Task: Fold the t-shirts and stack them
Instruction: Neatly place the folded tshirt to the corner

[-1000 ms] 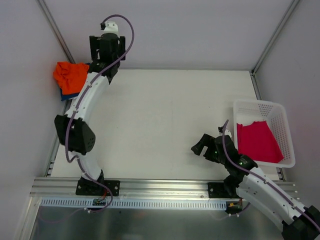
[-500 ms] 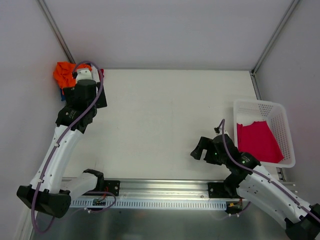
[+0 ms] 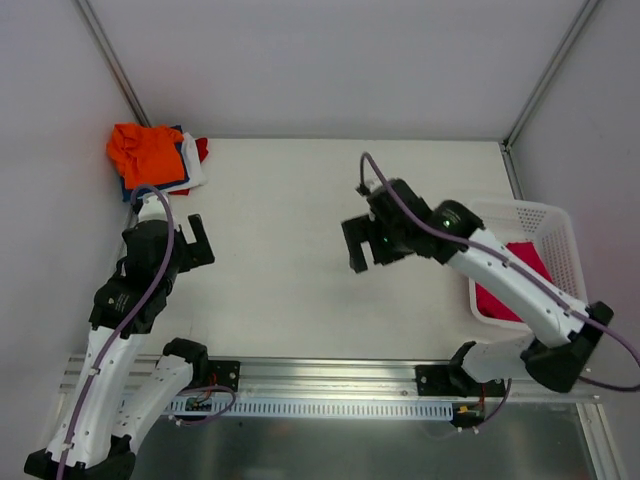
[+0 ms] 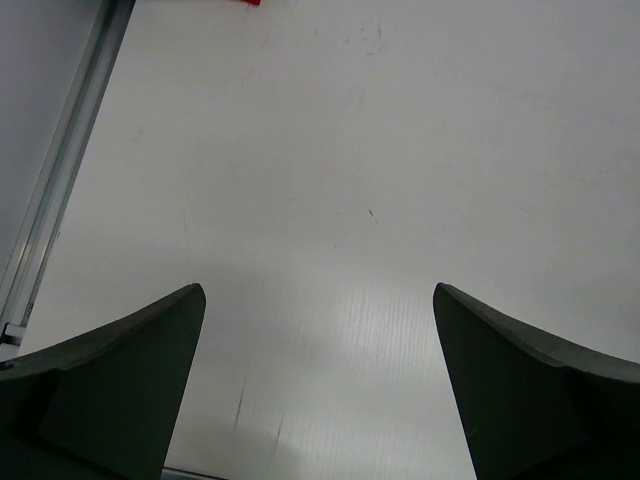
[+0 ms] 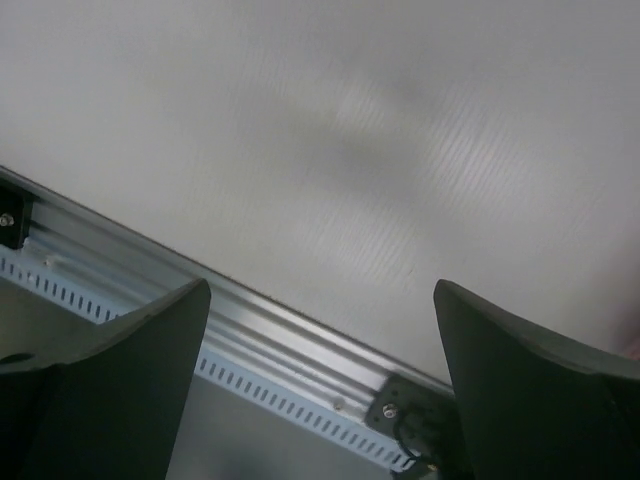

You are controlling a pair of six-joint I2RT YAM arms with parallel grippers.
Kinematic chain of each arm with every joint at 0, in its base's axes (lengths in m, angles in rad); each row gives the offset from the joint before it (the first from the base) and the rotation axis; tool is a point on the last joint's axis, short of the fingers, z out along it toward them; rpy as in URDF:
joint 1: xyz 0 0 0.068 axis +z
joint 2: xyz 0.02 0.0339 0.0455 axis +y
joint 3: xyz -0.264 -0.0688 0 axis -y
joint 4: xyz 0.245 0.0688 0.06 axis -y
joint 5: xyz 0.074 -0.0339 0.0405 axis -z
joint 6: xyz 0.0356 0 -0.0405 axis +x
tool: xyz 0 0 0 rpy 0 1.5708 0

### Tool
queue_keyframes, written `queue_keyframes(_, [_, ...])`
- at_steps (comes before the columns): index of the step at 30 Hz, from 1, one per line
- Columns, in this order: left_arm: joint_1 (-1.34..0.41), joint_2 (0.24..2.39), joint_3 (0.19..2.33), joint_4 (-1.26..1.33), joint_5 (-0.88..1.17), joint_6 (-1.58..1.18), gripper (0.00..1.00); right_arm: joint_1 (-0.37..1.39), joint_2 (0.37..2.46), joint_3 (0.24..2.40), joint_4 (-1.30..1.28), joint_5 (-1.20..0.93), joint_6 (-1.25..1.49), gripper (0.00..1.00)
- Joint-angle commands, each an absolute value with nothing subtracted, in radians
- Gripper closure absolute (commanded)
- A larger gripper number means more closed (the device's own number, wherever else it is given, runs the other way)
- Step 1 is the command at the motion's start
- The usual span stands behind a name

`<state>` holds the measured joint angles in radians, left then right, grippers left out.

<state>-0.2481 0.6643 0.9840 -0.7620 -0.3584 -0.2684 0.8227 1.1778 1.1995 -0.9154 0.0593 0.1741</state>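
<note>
Up at the upper left of the overhead view, a pile of t-shirts [image 3: 150,160] lies on the far left corner of the white table [image 3: 290,190]. A crumpled orange t-shirt [image 3: 143,150] is on top, with a navy blue one [image 3: 129,190] showing under its lower edge. A white one [image 3: 193,166] and a bit of red cloth [image 3: 203,148] peek out on the pile's right side.

At the right edge of the same view stands a white lattice basket [image 3: 556,235]. It holds a magenta-pink t-shirt [image 3: 532,256], which is partly covered by the right arm crossing over the basket.

Below the pile, near the left edge, the left gripper [image 3: 197,242] hangs over bare table, apart from the shirts. Its wrist view shows the left gripper [image 4: 318,290] with its fingers [image 4: 130,370] spread wide and nothing between them but the table surface. A sliver of red cloth [image 4: 248,2] shows at the top edge, and a metal rail [image 4: 60,190] runs down the left side.

Near the centre of the overhead view, the right gripper [image 3: 366,245] hovers over empty table, well apart from both the pile and the basket. From its wrist camera, the right gripper [image 5: 320,285] also has its fingers [image 5: 520,380] spread wide around nothing. The slotted aluminium rail [image 5: 250,345] runs across the lower part of that frame.
</note>
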Motion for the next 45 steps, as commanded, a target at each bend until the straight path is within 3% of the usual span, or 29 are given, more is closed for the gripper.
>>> queue_keyframes(1, [-0.250, 0.647, 0.922, -0.761, -0.371, -0.299, 0.01, 0.890, 1.420, 1.683, -1.251, 0.287, -0.070, 0.00])
queue_keyframes(2, [-0.250, 0.638, 0.898, -0.756, -0.376, -0.302, 0.01, 0.896, 1.487, 1.956, -1.326, 0.331, -0.095, 0.00])
queue_keyframes(3, [-0.249, 0.621, 0.887, -0.750, -0.380, -0.304, 0.01, 0.896, 1.550, 2.082, -1.413, 0.372, -0.118, 0.00])
queue_keyframes(8, [-0.250, 0.574, 0.844, -0.735, -0.460, -0.322, 0.01, 0.868, 1.586, 2.337, -1.303, 0.414, -0.072, 0.01])
queue_keyframes(11, [-0.250, 0.554, 0.853, -0.735, -0.477, -0.330, 0.01, 0.893, 1.441, 2.135, -1.097, 0.414, -0.003, 0.01])
queue_keyframes(12, [-0.250, 0.531, 0.850, -0.730, -0.466, -0.330, 0.01, 0.902, 1.384, 1.888, -1.009, 0.334, 0.009, 0.01])
queue_keyframes(14, [-0.250, 0.508, 0.838, -0.723, -0.453, -0.325, 0.01, 0.923, 1.243, 1.658, -0.820, 0.263, 0.031, 0.01])
queue_keyframes(19, [-0.250, 0.462, 0.835, -0.704, -0.419, -0.313, 0.01, 1.073, 1.134, 1.257, -0.853, 0.613, 0.116, 0.01])
queue_keyframes(25, [-0.250, 0.480, 0.833, -0.709, -0.500, -0.293, 0.01, 1.232, 0.882, 0.840, -0.735, 0.650, 0.412, 0.01])
queue_keyframes(32, [-0.250, 0.500, 0.861, -0.775, -0.659, -0.327, 0.01, 1.305, 0.816, 0.746, -0.824, 0.686, 0.571, 0.00])
queue_keyframes(45, [-0.250, 0.428, 0.864, -0.758, -0.569, -0.314, 0.01, 1.324, 0.972, 0.736, -0.712, 0.684, 0.505, 0.01])
